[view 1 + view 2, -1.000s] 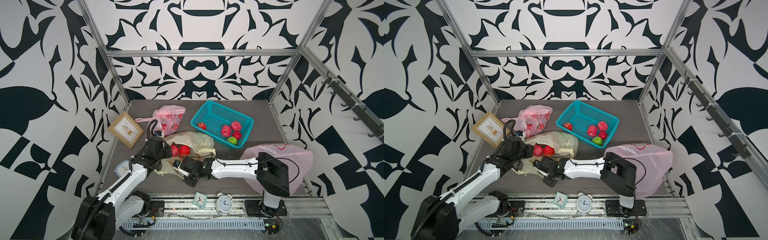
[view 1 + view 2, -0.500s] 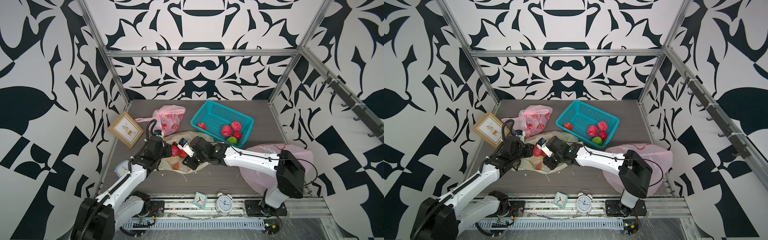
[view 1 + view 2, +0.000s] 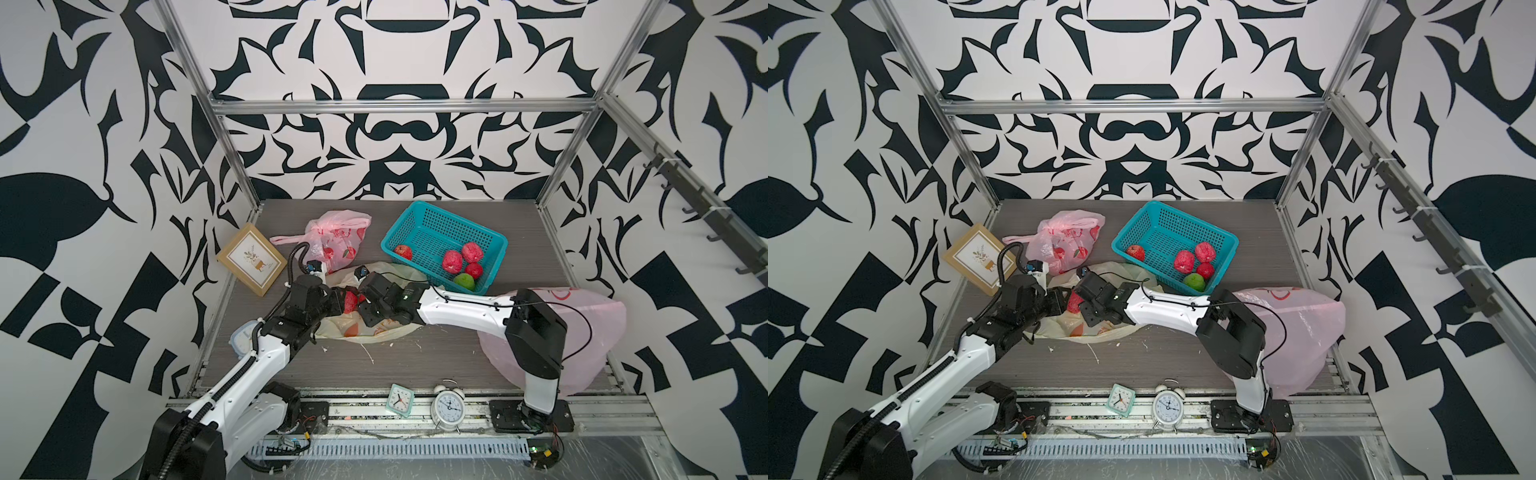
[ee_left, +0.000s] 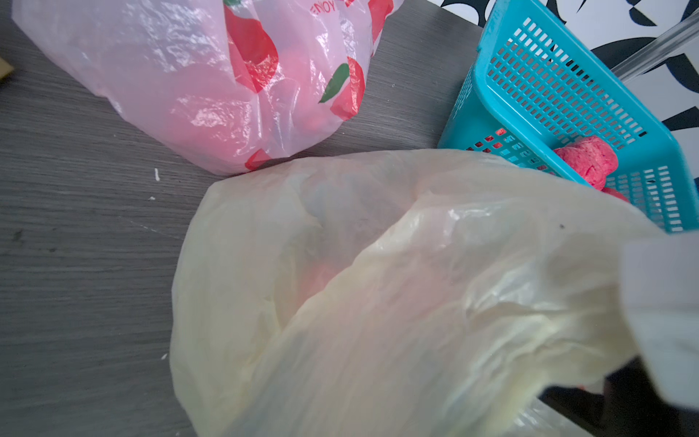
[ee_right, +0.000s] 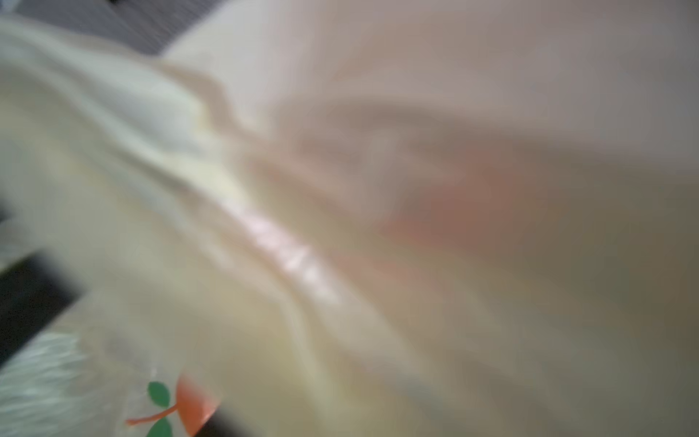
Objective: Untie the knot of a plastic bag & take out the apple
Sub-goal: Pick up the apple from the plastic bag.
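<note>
Both arms are the same build: glossy white shells on the long links, chunky black housings at every joint. The left arm (image 3: 266,357) has a ribbed black conduit (image 3: 237,374) running along it, a looped black hose (image 3: 293,259) up by the wrist, and a little white camera block (image 3: 314,268) with a blue spot. The right arm (image 3: 461,307) gets a thin black wire (image 3: 469,300) strung along its white shell, tiny dark screws dotted on it, and a big boxy black elbow (image 3: 536,332). The left gripper (image 3: 336,301) and right gripper (image 3: 363,300) are plain black all over.
</note>
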`<state>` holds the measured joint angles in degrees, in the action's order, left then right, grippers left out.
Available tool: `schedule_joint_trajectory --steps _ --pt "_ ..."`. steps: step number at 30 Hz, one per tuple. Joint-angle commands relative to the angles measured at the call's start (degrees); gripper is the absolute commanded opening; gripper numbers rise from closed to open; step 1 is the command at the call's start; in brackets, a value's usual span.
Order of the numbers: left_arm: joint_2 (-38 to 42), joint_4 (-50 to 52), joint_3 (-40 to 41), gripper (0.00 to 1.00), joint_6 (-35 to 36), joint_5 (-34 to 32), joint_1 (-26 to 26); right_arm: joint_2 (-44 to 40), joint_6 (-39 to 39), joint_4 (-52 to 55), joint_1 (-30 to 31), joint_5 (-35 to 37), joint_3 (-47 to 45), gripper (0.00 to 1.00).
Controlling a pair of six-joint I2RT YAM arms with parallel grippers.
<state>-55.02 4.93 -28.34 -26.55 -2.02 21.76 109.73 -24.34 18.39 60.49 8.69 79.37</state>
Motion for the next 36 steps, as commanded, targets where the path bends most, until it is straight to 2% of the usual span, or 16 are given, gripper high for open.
schedule_joint_trajectory --steps 1,5,7,8,9,15,20,22,30,32,36 --pt "-0.25 -1.11 0.69 0.45 0.17 1.00 -0.14 0.00 -2.38 1.20 0.05 6.49 3.95 0.59" --pt "-1.13 -1.42 0.64 0.46 -0.10 1.48 -0.14 1.89 -2.57 0.24 -0.35 6.50 5.22 0.62" --pt "-1.23 -1.48 0.65 0.46 -0.15 1.49 -0.14 2.36 -2.65 0.17 -0.42 8.13 5.75 0.70" --pt "-1.23 -1.50 0.65 0.46 -0.09 1.43 -0.18 2.71 -2.72 0.02 -0.59 8.59 5.87 0.76" --pt "-1.23 -1.50 0.63 0.46 -0.11 1.40 -0.14 3.09 -2.75 -0.18 -0.86 8.42 6.03 0.79" --pt "-1.40 -1.39 0.39 0.46 -0.01 1.49 -0.14 6.15 -4.82 -1.66 -3.48 3.02 6.41 0.79" --pt "-1.31 -1.24 0.29 0.46 0.00 1.49 -0.15 8.55 -4.84 -1.80 -4.05 2.91 7.40 0.80" --pt "-1.22 -0.85 0.06 0.46 0.08 1.49 -0.14 9.46 -4.78 -1.49 -4.27 -0.34 7.93 0.76" --pt "-0.86 0.43 -0.59 0.49 1.51 0.92 -0.14 4.96 -3.99 -4.05 -4.41 -3.41 3.55 0.42" --pt "-1.04 0.47 -0.50 0.52 2.10 0.75 -0.18 2.57 -2.94 -4.82 -4.41 -4.49 2.06 0.39" --pt "-0.80 1.37 -1.06 0.59 3.64 0.13 -0.14 -3.04 1.06 -5.88 -4.41 -8.63 -0.52 0.38"
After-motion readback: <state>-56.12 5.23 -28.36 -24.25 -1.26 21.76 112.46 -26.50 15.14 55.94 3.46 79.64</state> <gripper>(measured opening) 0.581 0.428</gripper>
